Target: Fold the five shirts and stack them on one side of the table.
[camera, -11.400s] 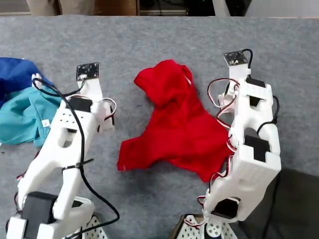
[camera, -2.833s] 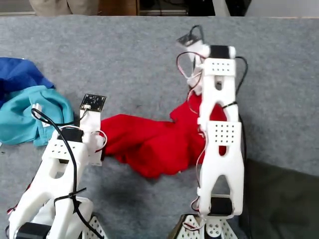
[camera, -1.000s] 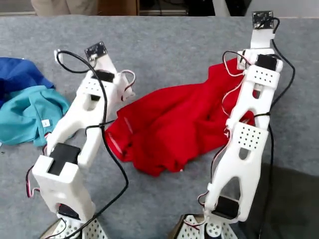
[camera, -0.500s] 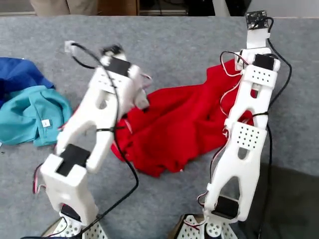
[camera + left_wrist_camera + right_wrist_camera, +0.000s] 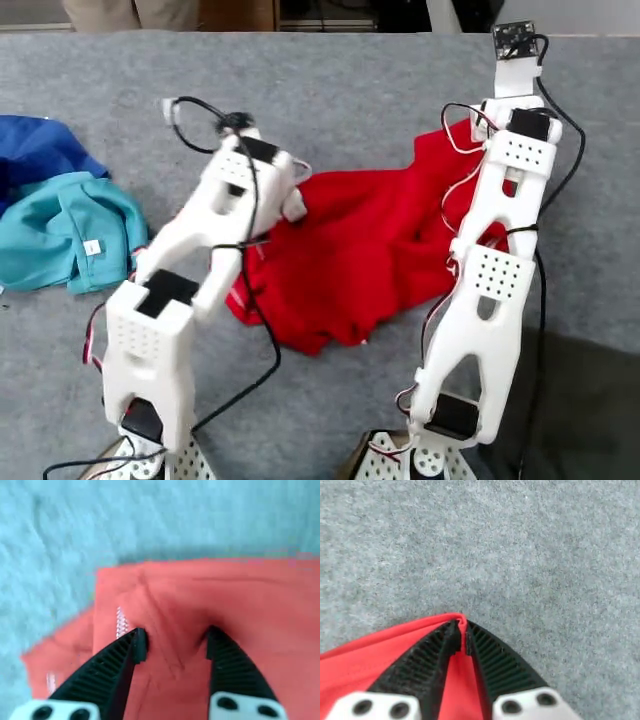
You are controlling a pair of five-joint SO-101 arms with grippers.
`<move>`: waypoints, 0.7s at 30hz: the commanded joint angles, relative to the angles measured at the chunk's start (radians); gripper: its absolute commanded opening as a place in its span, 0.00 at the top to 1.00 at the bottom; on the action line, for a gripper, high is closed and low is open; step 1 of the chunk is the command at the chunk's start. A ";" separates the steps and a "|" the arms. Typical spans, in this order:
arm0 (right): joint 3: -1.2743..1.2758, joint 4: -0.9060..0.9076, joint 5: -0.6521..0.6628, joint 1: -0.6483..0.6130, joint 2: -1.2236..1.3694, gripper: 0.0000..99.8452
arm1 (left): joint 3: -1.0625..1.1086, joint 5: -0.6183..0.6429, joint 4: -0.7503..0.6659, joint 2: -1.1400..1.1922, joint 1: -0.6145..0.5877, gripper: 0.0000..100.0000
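The red shirt [image 5: 360, 250] lay loose in the middle of the surface before. Now it is stretched, with one corner pulled toward the far right corner by the right hand [image 5: 461, 630], which pinches it. The left hand [image 5: 174, 641] has moved from the shirt's left border onto the cloth, its fingers apart.

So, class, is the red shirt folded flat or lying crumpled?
Crumpled. The red shirt lies in uneven wrinkled bunches with a ragged outline; the right gripper pinches one edge.

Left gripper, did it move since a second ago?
Yes. The left gripper swung away from the teal shirt, toward the table's middle, and now hangs open over the red shirt.
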 commanded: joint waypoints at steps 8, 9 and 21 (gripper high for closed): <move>-0.058 0.006 0.006 -0.015 -0.007 1.00 | -0.103 0.028 -0.153 -0.004 -0.150 0.98; -0.058 0.006 0.006 -0.015 -0.007 1.00 | -0.129 0.028 -0.153 -0.002 -0.153 0.98; -0.058 0.006 0.006 -0.015 -0.007 1.00 | -0.196 0.028 -0.288 -0.001 -0.153 0.98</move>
